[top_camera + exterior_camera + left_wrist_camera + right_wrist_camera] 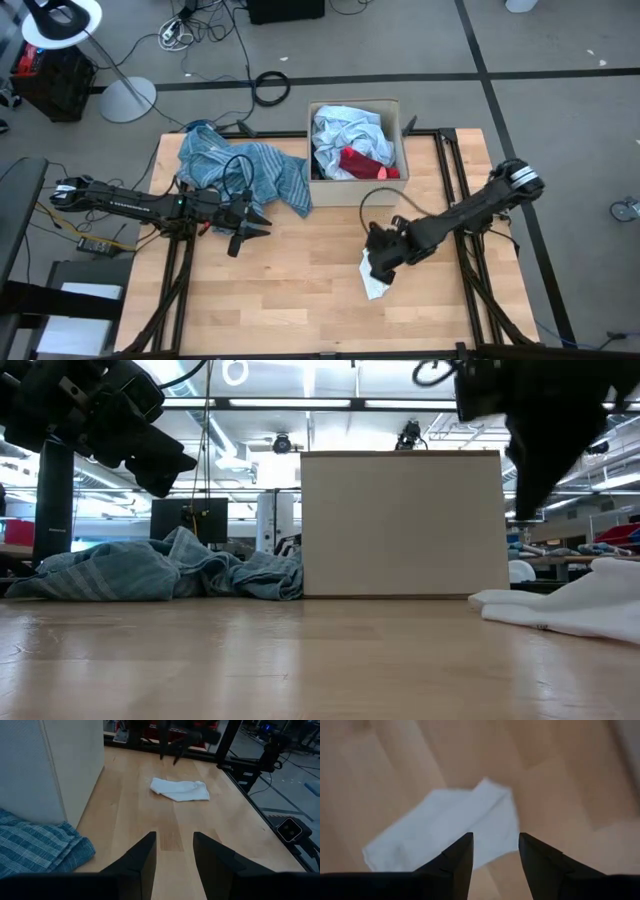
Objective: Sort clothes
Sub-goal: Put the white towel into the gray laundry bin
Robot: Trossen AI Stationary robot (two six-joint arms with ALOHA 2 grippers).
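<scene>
Wood, pale and planked with a fine grain, makes up the counter (300, 300), framed by dark metal rails. Near its far edge, about midway along, stands the cardboard box (392, 185), beige, square, plain smooth walls, no print readable on it. Inside it lie crumpled clothes: a pale blue shirt (340, 135), soft and creased, and a red piece (365, 162) bunched against it.

At the far left corner sprawls the blue striped cloth (245, 170), a thin woven check of teal and white, rumpled into loose folds, one end just beside the box's left wall.

Over to the right arm: its pincer (380, 262) hangs low above the white cloth (374, 283), a small flat folded piece, smooth and matte, lying on bare wood in front of the box toward the right side. In the right wrist view the two dark wedge-shaped fingers (455, 865) stand apart with the white cloth between and beyond their tips, nothing gripped.

The left pincer (250, 228) hovers over the left half of the counter, in front of the striped cloth, fingers (142, 862) parted, holding nothing.

No label or writing can be read anywhere on the fabrics.
</scene>
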